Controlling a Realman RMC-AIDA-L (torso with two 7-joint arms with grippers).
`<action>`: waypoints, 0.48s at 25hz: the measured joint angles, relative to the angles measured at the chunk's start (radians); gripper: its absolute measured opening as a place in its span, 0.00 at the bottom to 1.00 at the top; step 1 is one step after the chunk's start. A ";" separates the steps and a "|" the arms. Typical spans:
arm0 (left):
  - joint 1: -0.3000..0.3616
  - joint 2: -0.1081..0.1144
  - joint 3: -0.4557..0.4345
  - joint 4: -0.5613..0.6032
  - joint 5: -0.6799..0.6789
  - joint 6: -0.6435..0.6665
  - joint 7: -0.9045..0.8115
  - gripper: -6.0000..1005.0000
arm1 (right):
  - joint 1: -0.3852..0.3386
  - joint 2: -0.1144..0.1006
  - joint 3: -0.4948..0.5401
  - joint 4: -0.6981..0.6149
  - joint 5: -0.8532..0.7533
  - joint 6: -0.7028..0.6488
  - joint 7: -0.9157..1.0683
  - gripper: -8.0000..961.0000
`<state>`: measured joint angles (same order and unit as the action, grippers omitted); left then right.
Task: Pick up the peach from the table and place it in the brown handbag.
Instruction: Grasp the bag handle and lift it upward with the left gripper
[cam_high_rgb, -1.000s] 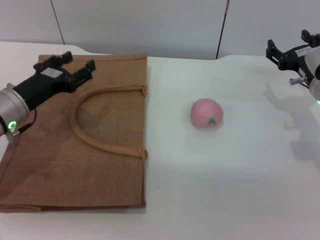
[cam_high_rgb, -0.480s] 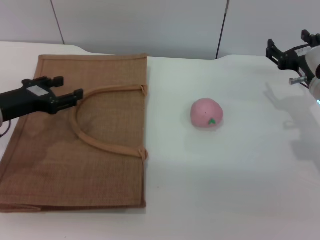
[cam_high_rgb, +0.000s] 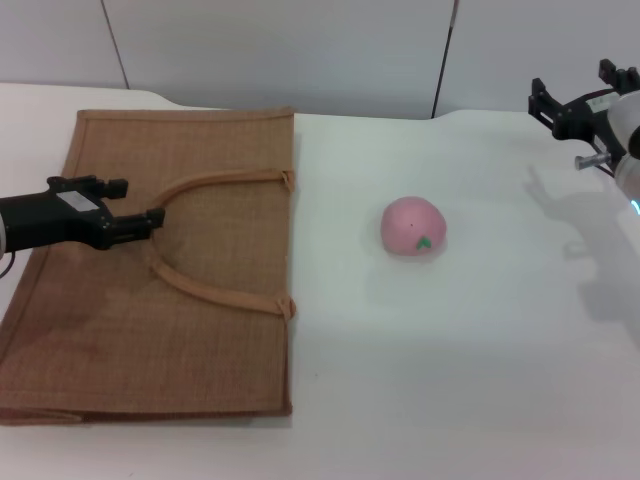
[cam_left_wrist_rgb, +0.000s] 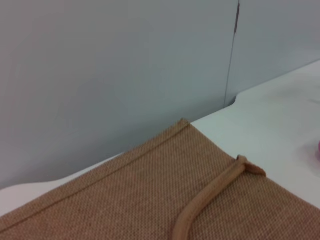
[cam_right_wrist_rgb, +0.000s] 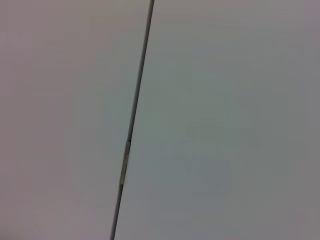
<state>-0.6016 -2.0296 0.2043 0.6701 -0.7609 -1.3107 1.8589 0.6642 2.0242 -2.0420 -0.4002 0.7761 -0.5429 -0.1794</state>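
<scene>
Note that the peach rests on the bare table, apart from everything else, with its green leaf mark facing the camera; from the peach, the brown handbag lies at 9 o'clock, near but not touching. The handbag lies flat on its side with its mouth closed, so you should judge that it must be opened before the peach can go in. This explains the left pincer: it hovers low over the bag, its fingers spread and released, pointing toward 3 o'clock at the looped handle. The left wrist view shows the handle's upper end and the woven surface close beneath, consistent with an approach to that handle. The right pincer is held high at the 2 o'clock edge of the head view, well apart from the peach, with its fingers released and grasping nothing; its wrist camera sees only the wall. Expect the right arm to take the peach, since it is on that side.
</scene>
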 joint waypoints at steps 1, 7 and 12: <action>-0.002 0.000 -0.001 -0.001 0.006 0.002 0.000 0.71 | 0.000 0.000 -0.001 -0.001 0.000 0.000 0.000 0.93; -0.006 0.000 0.003 -0.040 0.030 0.064 0.001 0.68 | -0.003 0.003 -0.004 -0.004 0.000 0.000 0.000 0.93; -0.007 0.001 0.002 -0.065 0.039 0.117 0.007 0.64 | -0.005 0.004 -0.006 -0.005 0.000 0.000 0.000 0.93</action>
<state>-0.6088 -2.0290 0.2061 0.6055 -0.7222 -1.1939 1.8659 0.6596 2.0280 -2.0480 -0.4049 0.7762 -0.5430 -0.1794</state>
